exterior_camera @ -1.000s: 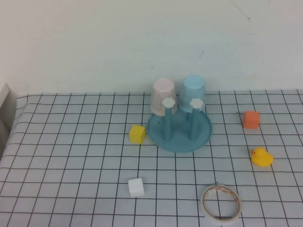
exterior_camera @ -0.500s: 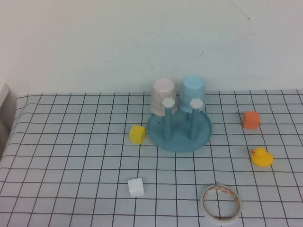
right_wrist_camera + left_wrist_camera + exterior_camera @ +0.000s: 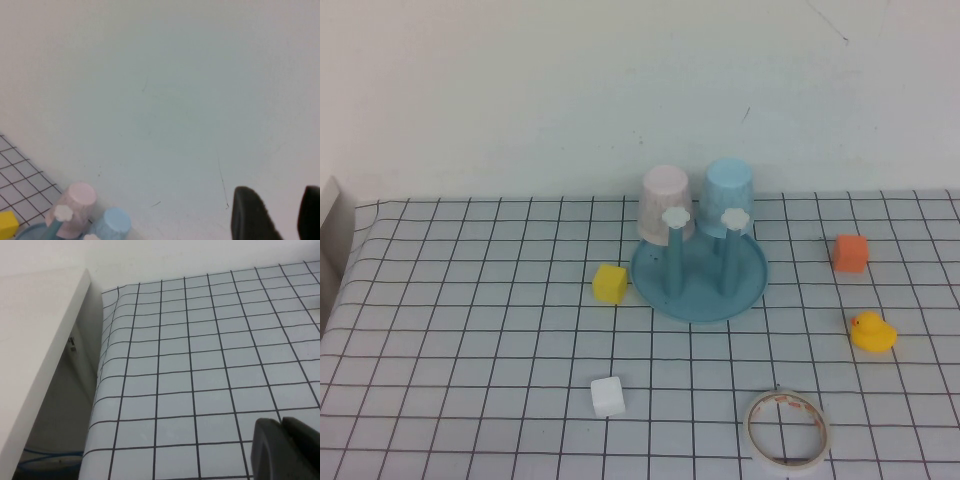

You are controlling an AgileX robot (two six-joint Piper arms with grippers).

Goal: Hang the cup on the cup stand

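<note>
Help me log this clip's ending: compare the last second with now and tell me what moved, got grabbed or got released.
Nothing visibly changed. The cup sits upside down on the cup stand beside the pink cup. The left gripper, shut, is over bare cloth; the right gripper, open, is raised facing the wall. Neither shows in the high view.

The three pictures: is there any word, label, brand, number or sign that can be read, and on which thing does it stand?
None can be read.
Tape roll: faint reddish marks on its inner ring, too small to read.
Light blue cup, pink cup, cup stand, the blocks and the rubber duck: no text.
Left gripper, right gripper: unmarked.
</note>
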